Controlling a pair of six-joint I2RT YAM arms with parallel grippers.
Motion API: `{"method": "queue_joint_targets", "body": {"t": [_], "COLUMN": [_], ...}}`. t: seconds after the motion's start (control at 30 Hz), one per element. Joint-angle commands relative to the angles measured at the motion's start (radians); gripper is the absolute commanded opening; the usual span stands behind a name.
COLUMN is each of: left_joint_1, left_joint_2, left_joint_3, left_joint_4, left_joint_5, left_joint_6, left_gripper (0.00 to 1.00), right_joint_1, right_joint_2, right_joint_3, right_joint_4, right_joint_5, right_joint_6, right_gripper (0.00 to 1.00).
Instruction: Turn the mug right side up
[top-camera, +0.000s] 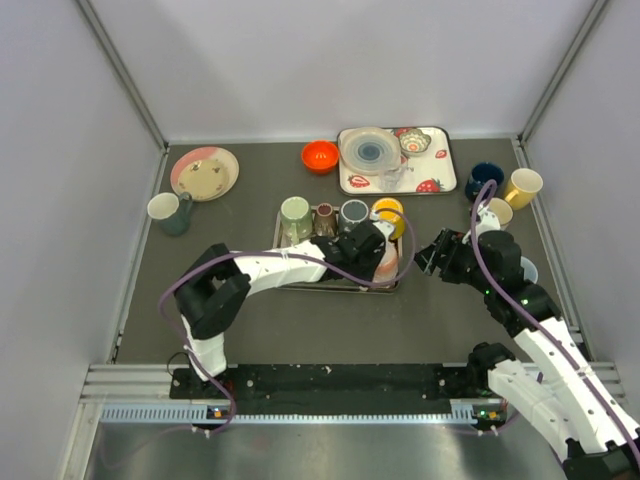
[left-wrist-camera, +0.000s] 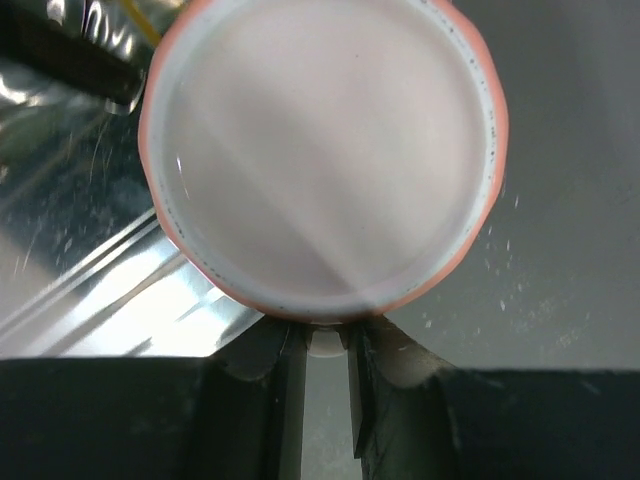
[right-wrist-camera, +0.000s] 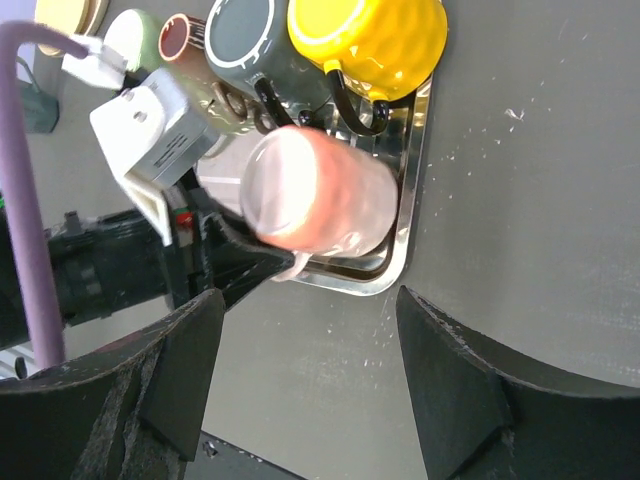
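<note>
**Left gripper** (left-wrist-camera: 322, 385): nearest item in the left wrist view. The jaws are pinched on the pale handle (left-wrist-camera: 325, 342) of the pink mug, with little gap left between them. It reaches in from the left.

**Pink mug** (right-wrist-camera: 325, 205): the task's item.
- Place: over the right end of the metal tray (right-wrist-camera: 408, 215), at its near right corner, apparently raised off it and slightly blurred.
- Attitude: tipped on its side, with the long axis roughly level and running left to right.
- Ends: the pale round end faces left, straight at the left wrist. I cannot tell whether that end is the mouth or the base.
- Handle: on the near, lower side.
- Judgement: the turn upright looks like a tilt of the left wrist about this grip, and its direction depends on which end is the mouth.

**Right gripper** (right-wrist-camera: 305, 300): jaws spread wide and holding nothing. It sits just to the right of the mug and clear of it. It is the nearer free arm, should a second hold be wanted.

**Tray row, far side, right to left**
- Yellow mug (right-wrist-camera: 375, 40), just beside the pink one.
- Dark grey mug (right-wrist-camera: 255, 45).
- Brown cup (right-wrist-camera: 185, 35).
- Pale green mug (right-wrist-camera: 130, 30).
- Judgement: a wide swing toward the far side risks clipping the yellow one.

**Beyond, well apart**
- Strawberry-print tray (top-camera: 440, 183).
- Orange bowl (top-camera: 320, 156).
- Pink plate (top-camera: 205, 173).
</note>
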Motion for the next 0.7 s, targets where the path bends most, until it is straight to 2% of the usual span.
{"method": "queue_joint_targets", "body": {"t": [0.0,0.2,0.3,0.43,0.47,0.53,0.57,0.6,0.67], "left_joint_1": [0.002,0.002,0.005,0.025,0.033,0.063,0.077,0.115,0.155], "left_joint_2": [-0.204,-0.457,-0.596,-0.773,-0.836,-0.887,-0.924,-0.935,-0.953], "left_joint_3": [-0.064,-0.184,-0.269,-0.414,-0.444,-0.521,-0.543,-0.579,-0.618], "left_joint_4": [0.038,0.054,0.128,0.33,0.438,0.52,0.603,0.64,0.778], "left_joint_5": [-0.007,-0.085,-0.103,-0.064,-0.03,0.024,0.053,0.149,0.24], "left_joint_6": [-0.027,-0.063,-0.105,-0.22,-0.239,-0.305,-0.331,-0.358,-0.452], "left_gripper": [0.0,0.0,0.0,0.0,0.0,0.0,0.0,0.0,0.0], "right_joint_1": [0.009,0.009,0.007,0.009,0.009,0.009,0.009,0.009,0.009], "right_joint_2": [-0.017,-0.037,-0.087,-0.121,-0.109,-0.053,-0.034,-0.017,0.023], "right_joint_3": [0.028,0.057,0.005,-0.082,-0.104,-0.135,-0.185,-0.214,-0.286], "right_joint_4": [0.012,0.017,0.116,0.288,0.325,0.493,0.579,0.774,0.95], "right_joint_5": [-0.004,-0.039,-0.113,-0.281,-0.406,-0.536,-0.649,-0.691,-0.754], "right_joint_6": [-0.004,-0.004,0.016,0.135,0.153,0.257,0.305,0.357,0.492], "right_gripper": [0.7,0.7,0.7,0.73,0.74,0.75,0.75,0.75,0.75]}}
